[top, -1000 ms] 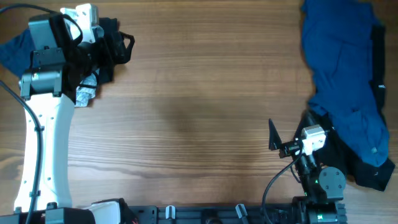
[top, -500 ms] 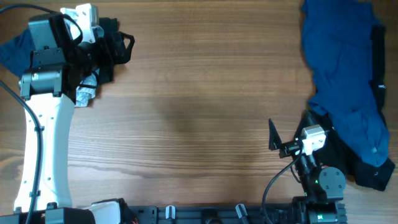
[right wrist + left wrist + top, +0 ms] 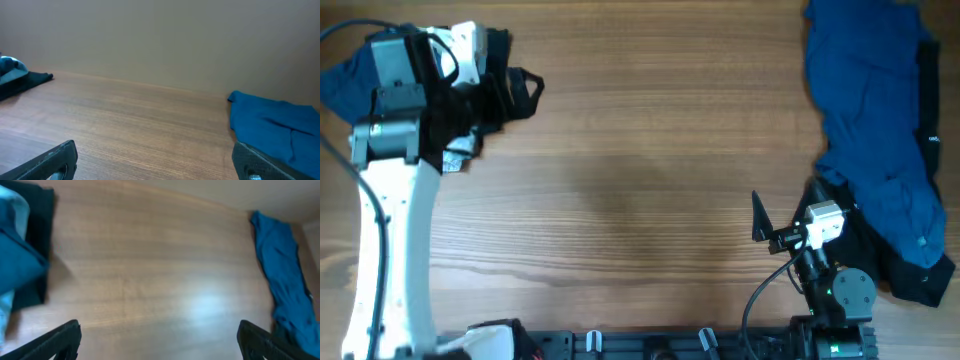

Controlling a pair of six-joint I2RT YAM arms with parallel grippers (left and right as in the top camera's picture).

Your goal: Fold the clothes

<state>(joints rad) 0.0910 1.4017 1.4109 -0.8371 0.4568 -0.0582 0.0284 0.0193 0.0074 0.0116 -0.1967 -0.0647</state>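
A crumpled blue garment (image 3: 865, 110) lies at the table's right side, over a black garment (image 3: 920, 275). It also shows in the left wrist view (image 3: 282, 280) and in the right wrist view (image 3: 275, 127). A pile of blue cloth (image 3: 338, 85) and black cloth (image 3: 37, 240) lies at the far left, partly under my left arm. My left gripper (image 3: 517, 82) is open and empty beside that pile. My right gripper (image 3: 786, 206) is open and empty at the front right, just left of the blue garment.
The wooden table (image 3: 650, 170) stretches between the two piles. A black rail with clips (image 3: 650, 345) runs along the front edge. The left arm's white link (image 3: 390, 240) stands at the front left.
My left arm has shifted a little toward the front and its gripper is still at the left pile. The right arm and the blue garment have not moved.
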